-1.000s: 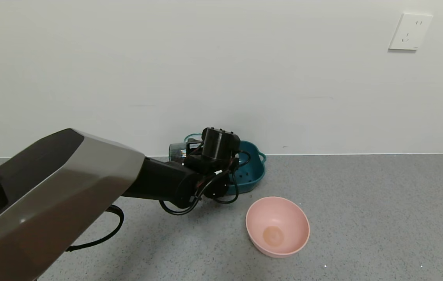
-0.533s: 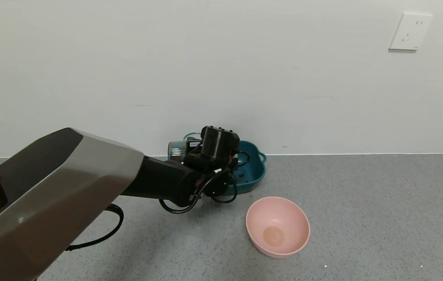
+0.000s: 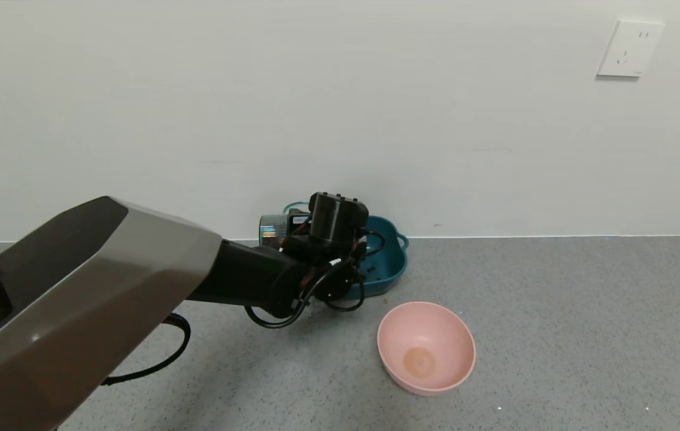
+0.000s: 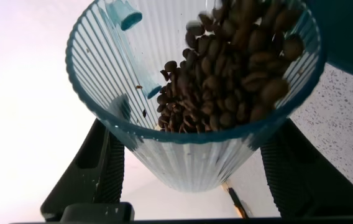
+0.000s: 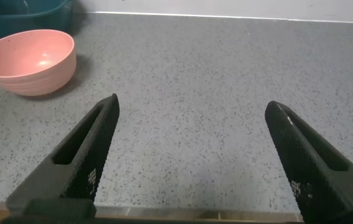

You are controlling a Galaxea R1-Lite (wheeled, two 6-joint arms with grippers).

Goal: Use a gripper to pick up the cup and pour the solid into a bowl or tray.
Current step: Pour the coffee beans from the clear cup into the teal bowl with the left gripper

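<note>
My left gripper (image 3: 292,230) is shut on the ribbed blue-grey cup (image 3: 272,228) and holds it tipped over the dark teal basin (image 3: 391,263) by the wall. In the left wrist view the cup (image 4: 183,162) sits between both fingers, and brown bean-like pellets (image 4: 232,68) slide toward its rim. A few pellets (image 3: 373,270) lie in the basin. My right gripper (image 5: 192,109) is open and empty over bare table top, out of the head view.
A round pink bowl (image 3: 425,347) stands on the grey speckled table top in front of the basin; it also shows in the right wrist view (image 5: 28,60). The white wall runs close behind the basin, with a socket (image 3: 630,48) high on the right.
The left wrist has tilted the cup further, and pellets have dropped into the basin. The right arm has not moved.
</note>
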